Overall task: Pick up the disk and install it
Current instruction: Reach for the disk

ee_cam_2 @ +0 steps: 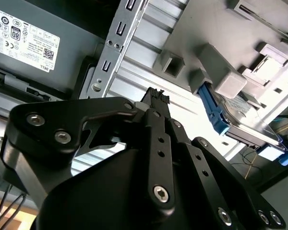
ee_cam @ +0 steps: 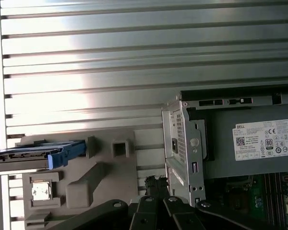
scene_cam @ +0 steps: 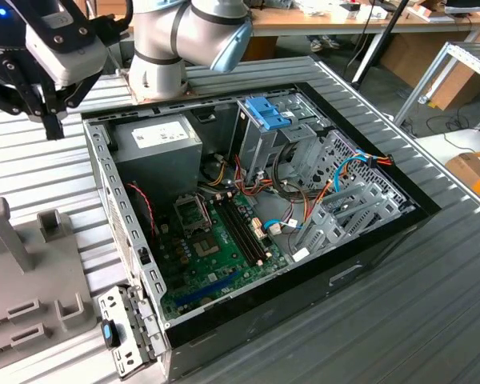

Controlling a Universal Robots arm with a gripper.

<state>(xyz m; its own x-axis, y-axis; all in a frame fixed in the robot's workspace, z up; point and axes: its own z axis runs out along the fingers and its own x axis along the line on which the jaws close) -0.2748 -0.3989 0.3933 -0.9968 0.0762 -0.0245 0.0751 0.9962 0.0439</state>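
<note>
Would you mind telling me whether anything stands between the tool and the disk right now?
Only the grey fixture's own raised parts: in the first wrist view a small hollow square post and a slanted rib stand between the tool and the disk, which rests on that fixture. Nothing loose shows between them.

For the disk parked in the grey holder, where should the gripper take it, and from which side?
Probably across its two broad faces, at the free long edge, coming down from above. In the first wrist view the disk looks to stand on edge in the grey holder, thin side up, blue rails framing it, so the faces offer flat parallel surfaces.
</note>
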